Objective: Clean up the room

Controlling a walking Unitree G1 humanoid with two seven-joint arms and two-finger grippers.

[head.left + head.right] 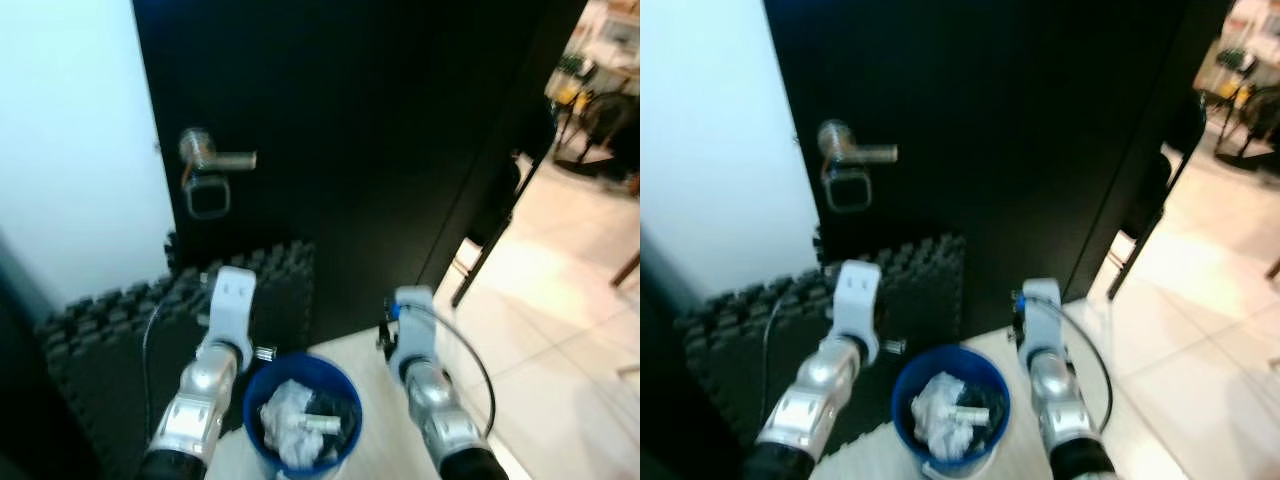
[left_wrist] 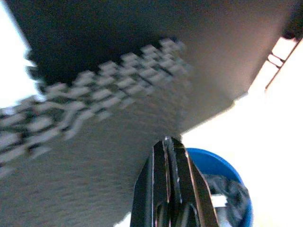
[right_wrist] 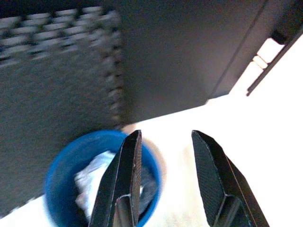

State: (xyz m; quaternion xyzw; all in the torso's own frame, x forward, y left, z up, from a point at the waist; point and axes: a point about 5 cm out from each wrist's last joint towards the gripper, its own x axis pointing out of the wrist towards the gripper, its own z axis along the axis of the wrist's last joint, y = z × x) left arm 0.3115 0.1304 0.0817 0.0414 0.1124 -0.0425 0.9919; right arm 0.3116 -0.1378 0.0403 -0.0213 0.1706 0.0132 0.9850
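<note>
**Bin part-filled, both grippers empty, robot facing a black door**

Blue bin (image 1: 300,412) stands on the pale tiled floor (image 1: 560,330), just off the edge of a dark foam puzzle mat (image 1: 120,320). It sits low and central in the head views, between the two arms. Inside: crumpled white paper (image 1: 285,410) and something dark beside it, possibly a liner or a wrapper; too blurred to say.

Left gripper (image 2: 173,156) hangs over the mat's edge next to the bin's rim. Its black fingers are pressed together, nothing between them. Right gripper (image 3: 163,156) hangs over the bare floor on the bin's other side, fingers spread well apart, gap empty. Neither one touches the bin.

Ahead: a black door (image 1: 350,130) with a metal lever handle (image 1: 215,155) and a lock plate below it. White wall (image 1: 70,140) to the left of the door. To the right, the tiled floor runs on into a bright area with dark chair or table legs (image 1: 485,255); detail there is washed out.

Progress, as a judgement: some litter is already in the bin, so collecting is under way. No loose rubbish can be made out on the mat or the floor in this patch. What is left is hard to call from here, since most of the room lies outside these views. Likely remaining: check other areas, or deal with the bin itself. All views carry motion blur.
</note>
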